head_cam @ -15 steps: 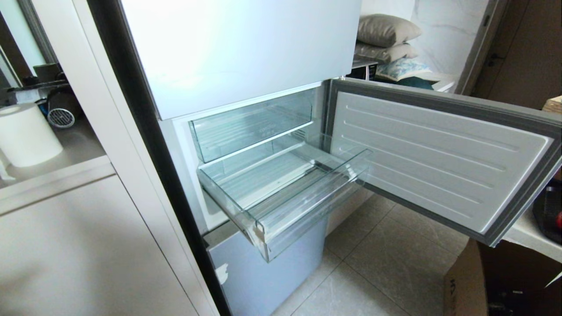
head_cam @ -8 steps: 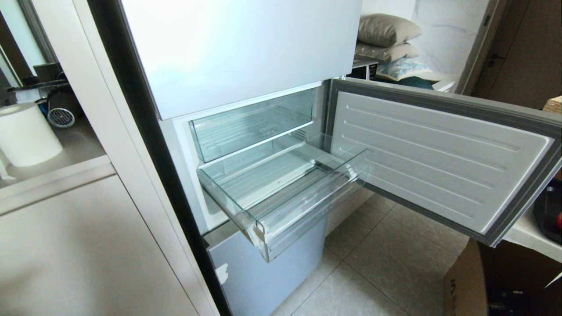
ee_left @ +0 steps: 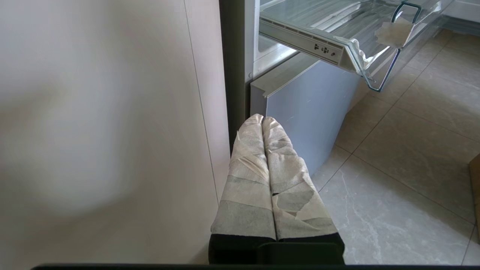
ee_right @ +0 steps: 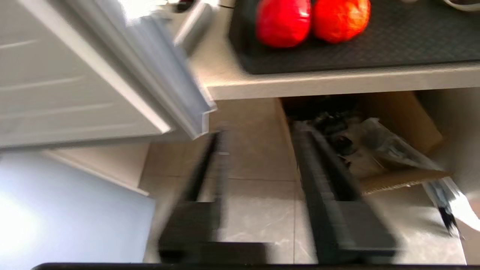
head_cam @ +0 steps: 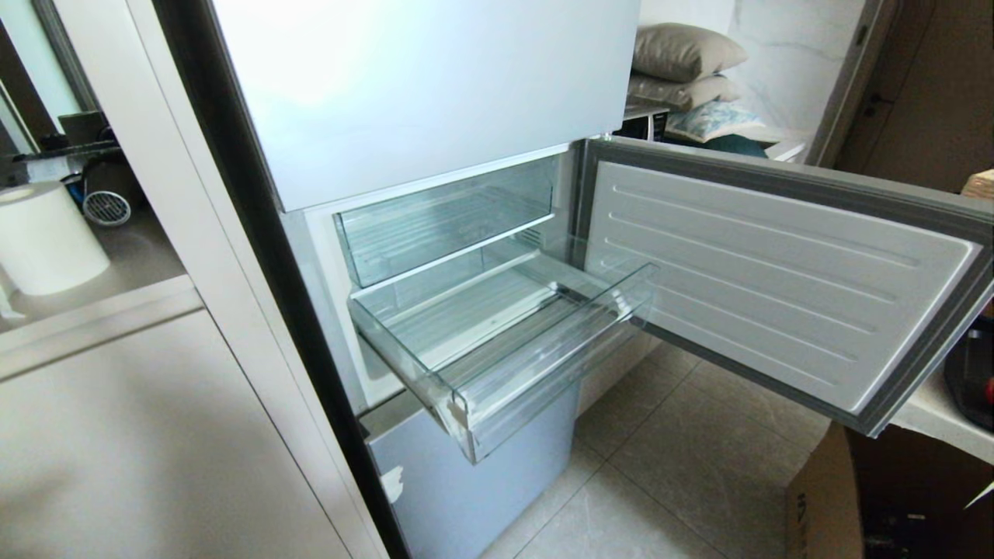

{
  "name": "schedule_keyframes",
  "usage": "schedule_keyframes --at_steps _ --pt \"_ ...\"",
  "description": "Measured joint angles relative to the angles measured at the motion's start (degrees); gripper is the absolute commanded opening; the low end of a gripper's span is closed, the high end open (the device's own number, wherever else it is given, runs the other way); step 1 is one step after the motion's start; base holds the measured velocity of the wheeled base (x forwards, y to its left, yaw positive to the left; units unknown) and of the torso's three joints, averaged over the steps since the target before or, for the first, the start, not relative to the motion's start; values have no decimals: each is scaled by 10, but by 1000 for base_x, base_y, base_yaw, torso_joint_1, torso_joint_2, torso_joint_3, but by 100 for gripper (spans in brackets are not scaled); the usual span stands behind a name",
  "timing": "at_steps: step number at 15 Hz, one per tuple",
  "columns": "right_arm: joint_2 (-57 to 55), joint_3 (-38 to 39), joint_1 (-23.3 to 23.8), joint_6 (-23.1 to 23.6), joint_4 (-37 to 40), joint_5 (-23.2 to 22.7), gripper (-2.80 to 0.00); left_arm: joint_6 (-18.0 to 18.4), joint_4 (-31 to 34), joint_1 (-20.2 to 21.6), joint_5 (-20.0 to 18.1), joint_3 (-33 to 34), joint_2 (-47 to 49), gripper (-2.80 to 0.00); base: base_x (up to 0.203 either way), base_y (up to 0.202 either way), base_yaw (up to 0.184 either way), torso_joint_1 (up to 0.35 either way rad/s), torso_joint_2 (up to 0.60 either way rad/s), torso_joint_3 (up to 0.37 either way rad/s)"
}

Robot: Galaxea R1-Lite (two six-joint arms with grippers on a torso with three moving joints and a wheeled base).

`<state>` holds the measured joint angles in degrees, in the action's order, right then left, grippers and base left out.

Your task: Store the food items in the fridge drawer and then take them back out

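The fridge drawer (head_cam: 543,365) is pulled out under the clear bin, with nothing lying on its ribbed floor. In the left wrist view the fridge drawer (ee_left: 337,26) shows a beige tape scrap at its front corner. Two food items, a red one (ee_right: 283,20) and an orange one (ee_right: 341,18), sit side by side on a black mat (ee_right: 375,48) on a pale counter. My right gripper (ee_right: 260,133) is open and empty, low in front of that counter and below the items. My left gripper (ee_left: 262,119), its fingers wrapped in tape, is shut beside the cabinet wall.
The fridge door (head_cam: 776,272) stands wide open to the right, and its lower edge (ee_right: 180,97) lies close to my right gripper. A cardboard box (ee_right: 405,150) of bags sits under the counter. Tiled floor (head_cam: 683,466) lies before the fridge.
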<state>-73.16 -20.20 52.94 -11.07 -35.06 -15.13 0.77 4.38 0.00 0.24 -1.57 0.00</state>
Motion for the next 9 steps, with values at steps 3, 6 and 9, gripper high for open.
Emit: schedule_keyframes --at_steps 3,6,9 --pt "-89 -44 15 7 -30 -3 0 0 0 0 0 0 0 -280 0 0 0 0 0 0" --pt "-162 -103 23 26 -34 -2 0 0 0 0 0 0 0 -280 0 0 0 0 0 0" --pt "-242 -176 29 67 -34 2 0 0 0 0 0 0 0 -280 0 0 0 0 0 0"
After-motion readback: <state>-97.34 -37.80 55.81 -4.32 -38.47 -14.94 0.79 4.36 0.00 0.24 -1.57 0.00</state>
